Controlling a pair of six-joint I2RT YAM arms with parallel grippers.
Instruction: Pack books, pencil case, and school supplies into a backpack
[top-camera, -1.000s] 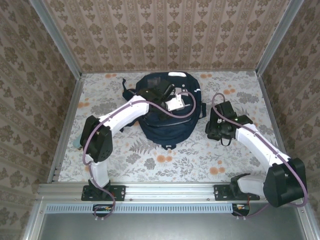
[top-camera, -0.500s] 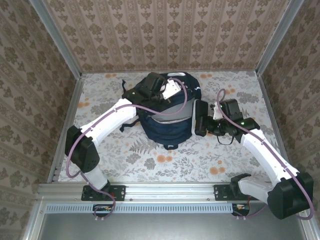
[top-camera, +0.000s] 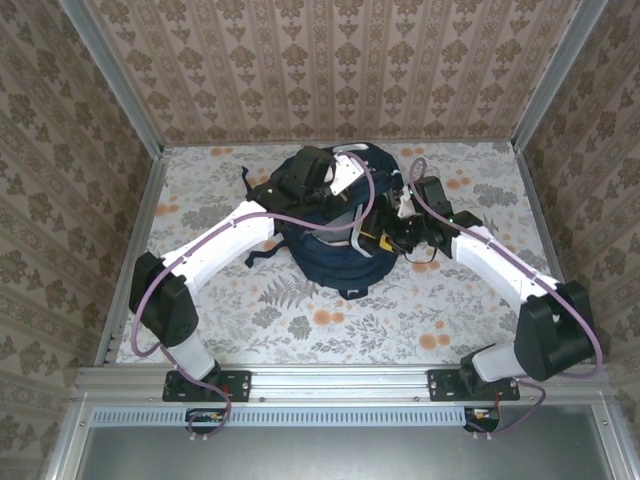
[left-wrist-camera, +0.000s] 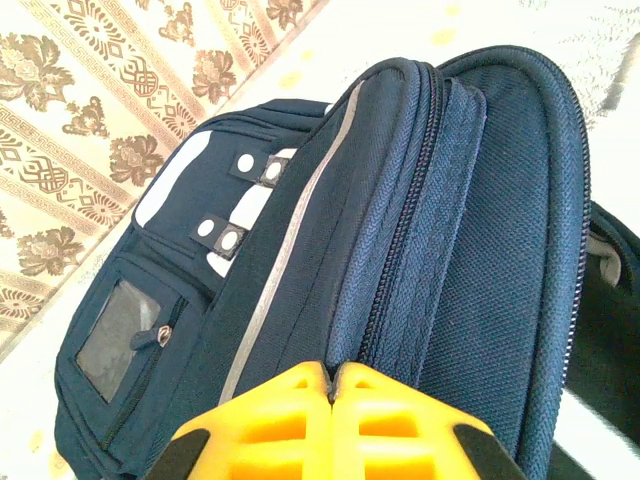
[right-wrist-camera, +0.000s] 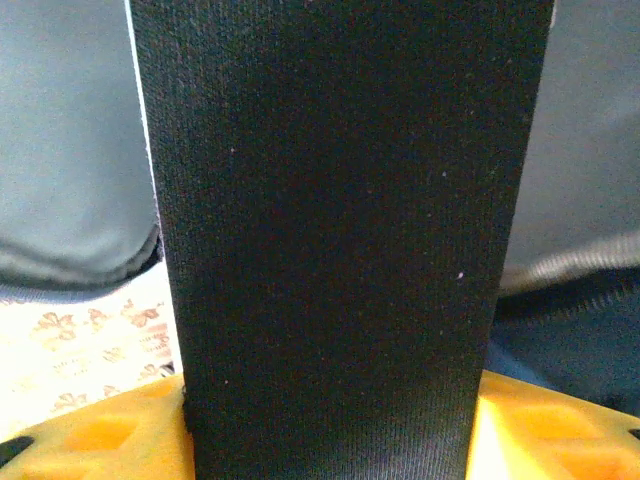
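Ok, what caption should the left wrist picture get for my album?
Left end effector pinches the navy backpack by its fabric edge.

The right gripper (top-camera: 385, 238), clamped on the black book (right-wrist-camera: 340, 220), is no longer well out at 3 o'clock of the backpack (top-camera: 335, 268). It is now against that side, with the book at the opening. The left arm is straighter, and the left gripper (left-wrist-camera: 330, 378) now pinches the backpack's top nearer 12 o'clock, holding it raised.
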